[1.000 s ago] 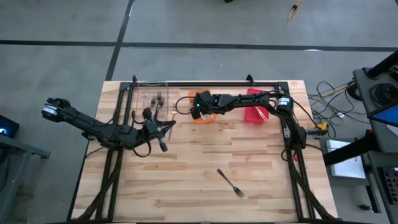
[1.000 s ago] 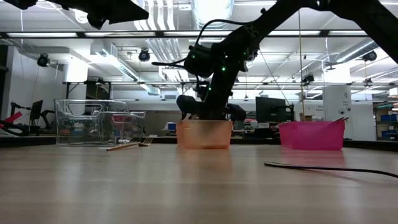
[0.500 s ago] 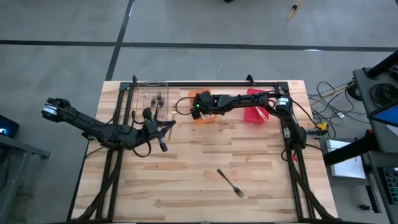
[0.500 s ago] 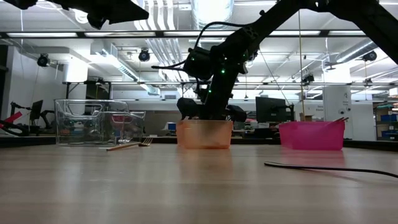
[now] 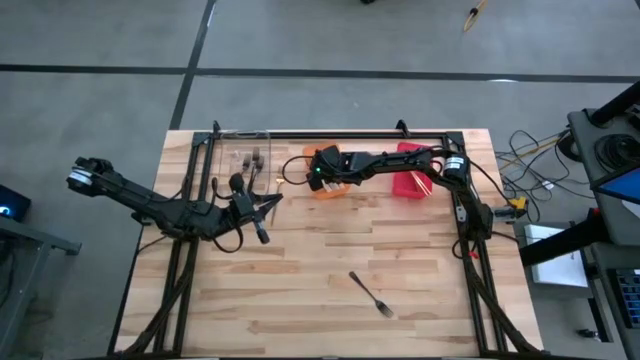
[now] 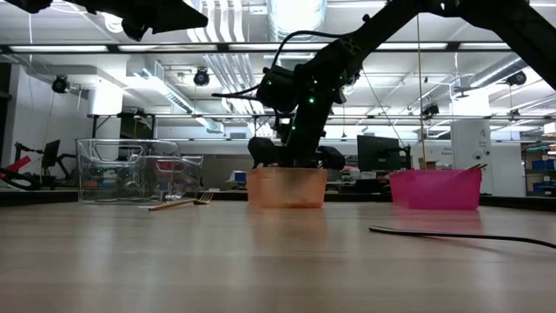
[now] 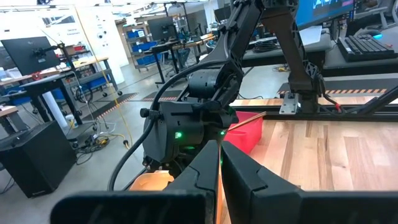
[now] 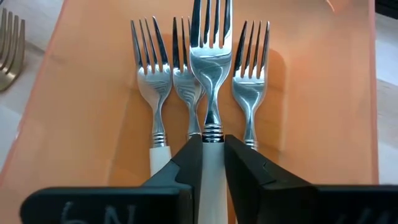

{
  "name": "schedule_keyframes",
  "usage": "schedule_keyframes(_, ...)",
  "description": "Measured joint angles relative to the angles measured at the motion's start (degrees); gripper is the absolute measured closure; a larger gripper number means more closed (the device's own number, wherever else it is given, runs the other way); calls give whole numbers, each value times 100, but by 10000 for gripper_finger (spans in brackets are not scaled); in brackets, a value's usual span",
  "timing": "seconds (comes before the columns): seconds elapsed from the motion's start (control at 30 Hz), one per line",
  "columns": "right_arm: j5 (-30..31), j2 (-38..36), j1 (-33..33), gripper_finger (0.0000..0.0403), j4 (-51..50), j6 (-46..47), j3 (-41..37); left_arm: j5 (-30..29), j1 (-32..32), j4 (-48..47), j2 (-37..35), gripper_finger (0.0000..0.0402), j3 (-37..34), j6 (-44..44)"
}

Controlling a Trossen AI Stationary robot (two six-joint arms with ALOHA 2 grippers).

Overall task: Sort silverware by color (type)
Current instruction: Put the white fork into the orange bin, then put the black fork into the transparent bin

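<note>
Looking down from the high view, I had the right gripper reaching across over the orange bin at the table's far middle, the left gripper waiting just near of the clear bin, and one dark fork lying alone near centre.

Low view: the right gripper sat right at the orange bin's rim, with a gold fork on the table to its left.

Left wrist view: my left fingers were nearly together, holding nothing.

Right wrist view: the fingers were clamped on the white handle of a white-handled fork, silver tines gleaming, poised above three matching forks lying side by side in the bin. I judged the risk to be a release from too high: it could land crooked across the others, or bounce over the rim.
</note>
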Motion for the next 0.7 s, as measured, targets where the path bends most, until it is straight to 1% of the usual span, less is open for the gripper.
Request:
schedule_keyframes(0.4, 1, 0, 0, 321, 43, 61, 0, 0, 0, 0, 0, 402, 0, 0)
schedule_keyframes(0.7, 1, 0, 0, 312, 128, 54, 0, 1, 0, -1, 0, 402, 0, 1)
